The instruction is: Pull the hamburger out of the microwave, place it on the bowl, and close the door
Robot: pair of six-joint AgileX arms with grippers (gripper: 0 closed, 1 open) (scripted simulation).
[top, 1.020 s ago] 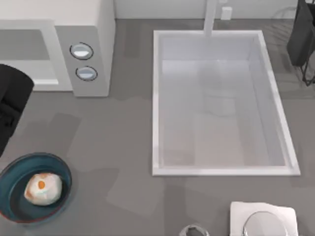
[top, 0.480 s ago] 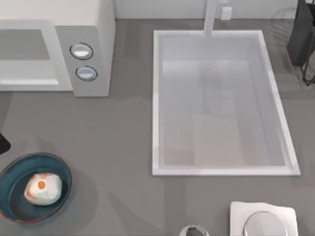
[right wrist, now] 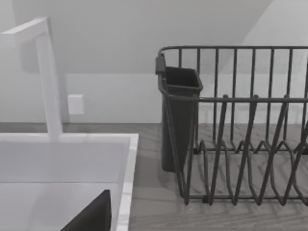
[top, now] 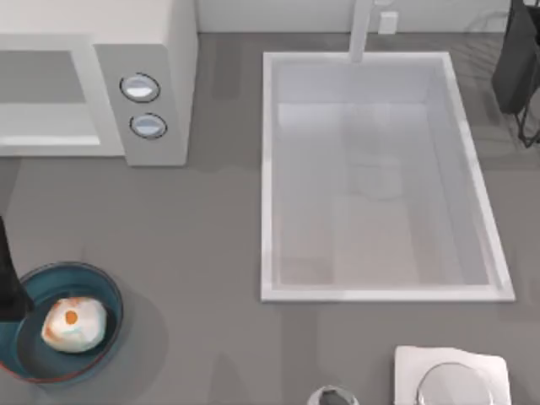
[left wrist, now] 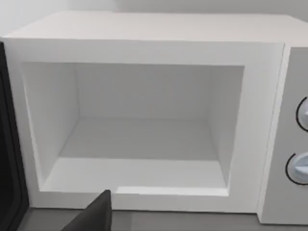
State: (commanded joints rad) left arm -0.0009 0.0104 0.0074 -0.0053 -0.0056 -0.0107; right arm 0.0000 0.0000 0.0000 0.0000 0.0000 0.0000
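Observation:
The hamburger (top: 74, 325), a pale lump with orange patches, lies in the dark teal bowl (top: 105, 291) at the front left of the table. The white microwave (top: 152, 51) stands at the back left, with its cavity (left wrist: 144, 134) empty. Its door (left wrist: 7, 144) is swung open, showing as a dark edge beside the cavity. A dark part of my left arm (top: 8, 270) sits at the table's left edge, over the bowl's left rim. My left gripper (left wrist: 91, 214) faces the open cavity from some way back. My right gripper (right wrist: 91, 214) is parked by the sink and rack.
A large white sink (top: 268, 169) with a faucet (top: 361, 29) takes up the middle right. A dark dish rack (right wrist: 250, 144) with a holder (right wrist: 179, 115) stands at the back right. A white square plate with a silver disc (top: 451, 380) lies front right.
The dark left arm drew back from in front of the microwave, almost left the top view, and now shows again lower down by the bowl. The hamburger stays in the bowl.

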